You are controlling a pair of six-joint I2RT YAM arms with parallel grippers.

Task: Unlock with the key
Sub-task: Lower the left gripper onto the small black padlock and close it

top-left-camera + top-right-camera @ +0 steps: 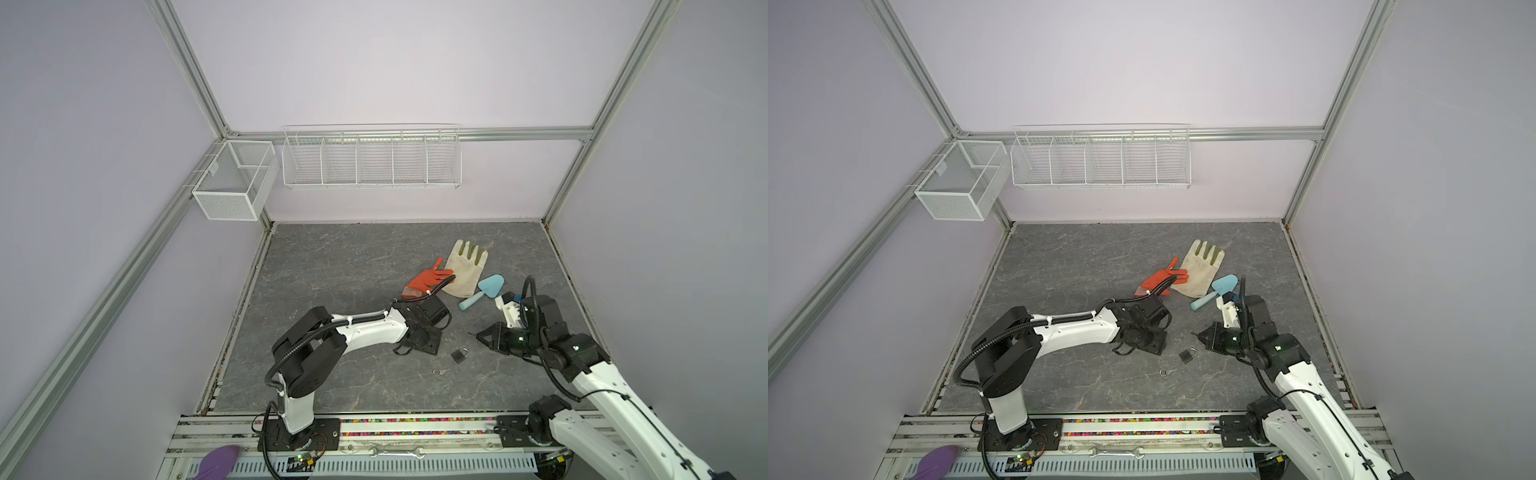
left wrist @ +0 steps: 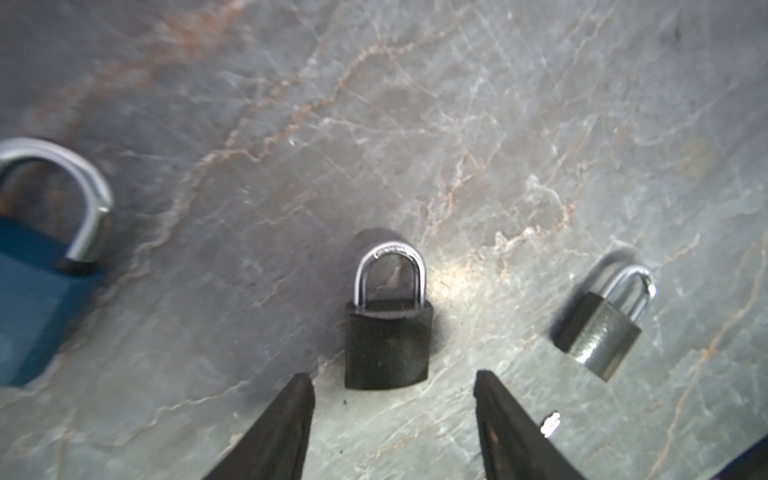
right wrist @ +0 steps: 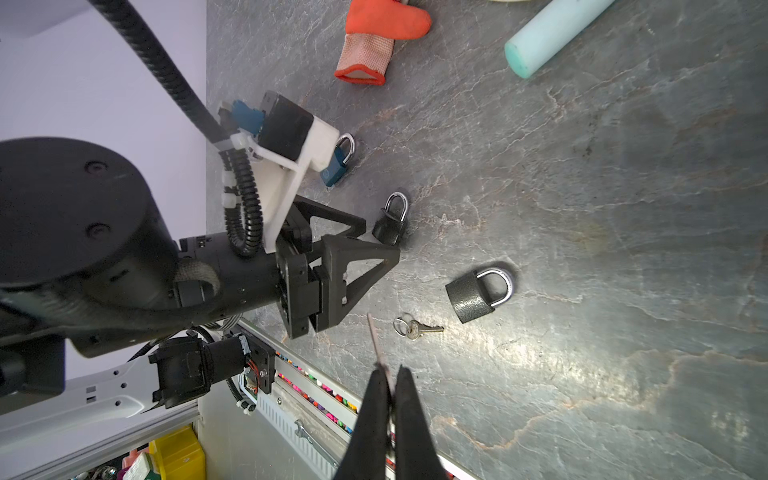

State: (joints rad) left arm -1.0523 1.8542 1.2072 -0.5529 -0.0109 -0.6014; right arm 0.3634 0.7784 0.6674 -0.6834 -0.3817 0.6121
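Key [image 3: 375, 338] straight out of right claw [image 3: 390, 371]

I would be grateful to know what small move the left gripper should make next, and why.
Probably lower the left gripper and close it on the small black padlock: its open fingers sit either side of the base, the padlock lies flat, and the right gripper is shut on a thin key-like blade.

Three padlocks [image 3: 471, 297], two gloves [image 1: 465, 270], one trowel [image 1: 490, 286] and one ringed key [image 3: 419, 330].
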